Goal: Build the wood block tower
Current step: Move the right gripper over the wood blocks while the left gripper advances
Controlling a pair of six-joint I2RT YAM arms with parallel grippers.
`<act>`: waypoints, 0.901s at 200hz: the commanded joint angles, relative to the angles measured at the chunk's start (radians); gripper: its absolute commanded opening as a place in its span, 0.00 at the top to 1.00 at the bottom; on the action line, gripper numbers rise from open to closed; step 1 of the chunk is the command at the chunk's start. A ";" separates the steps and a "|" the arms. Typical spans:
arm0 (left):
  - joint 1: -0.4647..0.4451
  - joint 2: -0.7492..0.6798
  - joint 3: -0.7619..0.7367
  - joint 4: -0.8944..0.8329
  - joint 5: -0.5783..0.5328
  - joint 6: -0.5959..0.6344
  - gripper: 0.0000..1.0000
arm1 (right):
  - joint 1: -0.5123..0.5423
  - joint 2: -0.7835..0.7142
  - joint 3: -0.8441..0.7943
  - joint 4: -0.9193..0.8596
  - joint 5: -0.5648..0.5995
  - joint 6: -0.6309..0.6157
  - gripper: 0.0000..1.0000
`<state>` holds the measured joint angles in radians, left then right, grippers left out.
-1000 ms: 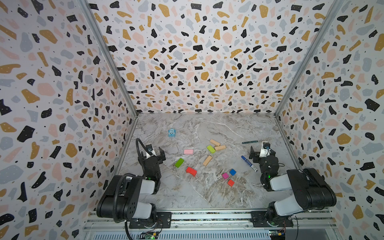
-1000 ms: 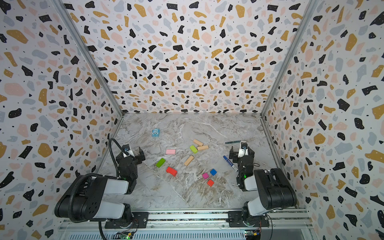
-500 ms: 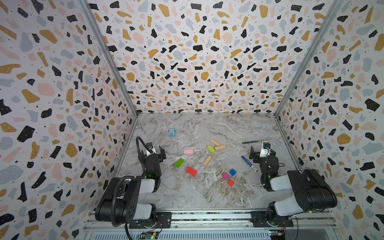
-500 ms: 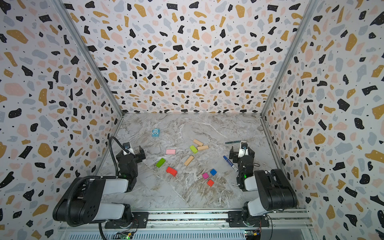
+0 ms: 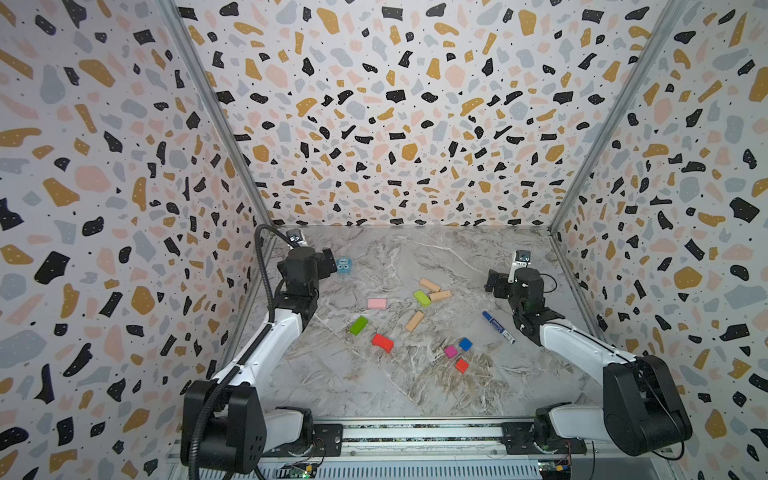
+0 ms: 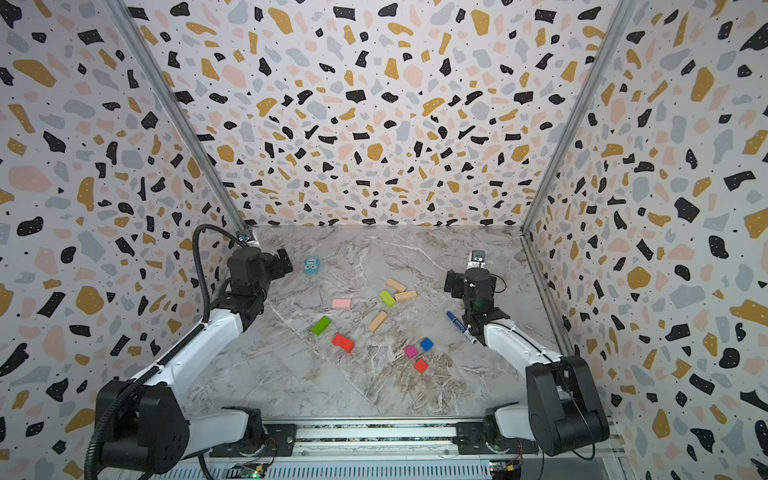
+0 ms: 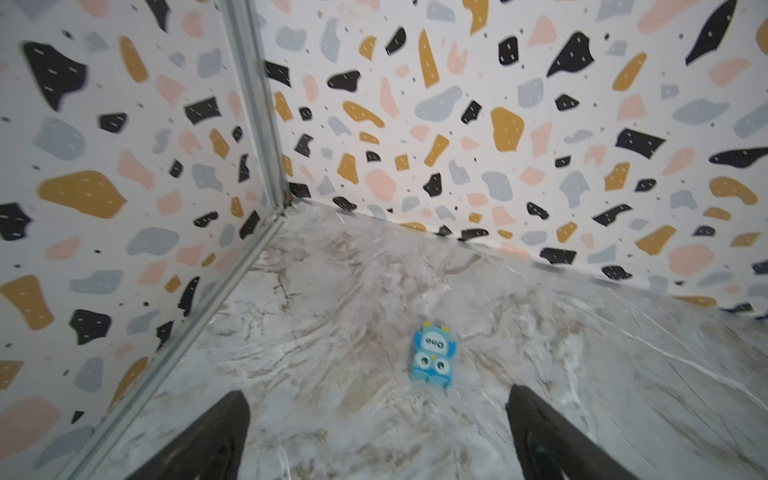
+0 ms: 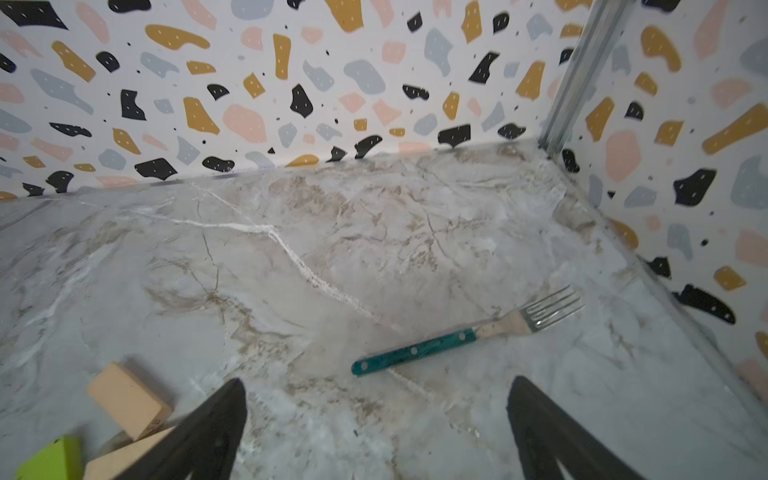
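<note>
no tower stands on the marbled surface yet. the left arm and right arm have just unfolded from the front rail. the left gripper, wide and empty, now hovers far left of the pink block, by the blue box. the right gripper, equally wide and empty, is far right of it. the wood blocks lie flat around the pink block, unmoved: stacking, i judge, hasn't begun.
</note>
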<state>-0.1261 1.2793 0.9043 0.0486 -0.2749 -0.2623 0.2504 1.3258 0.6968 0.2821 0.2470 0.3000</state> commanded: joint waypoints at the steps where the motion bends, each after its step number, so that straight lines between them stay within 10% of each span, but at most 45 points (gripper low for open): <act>1: -0.029 0.012 0.039 -0.266 0.138 -0.047 0.02 | 0.018 -0.027 0.065 -0.320 -0.122 0.192 0.01; 32: -0.084 -0.008 0.040 -0.337 0.160 -0.043 0.02 | 0.061 -0.095 0.040 -0.368 -0.259 0.315 0.01; 180: -0.316 -0.074 -0.075 -0.311 0.394 0.055 0.02 | 0.302 0.032 0.179 -0.610 -0.202 0.395 0.01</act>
<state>-0.4183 1.2232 0.8345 -0.2691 0.0868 -0.2314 0.5209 1.3304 0.8265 -0.2840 0.0048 0.6704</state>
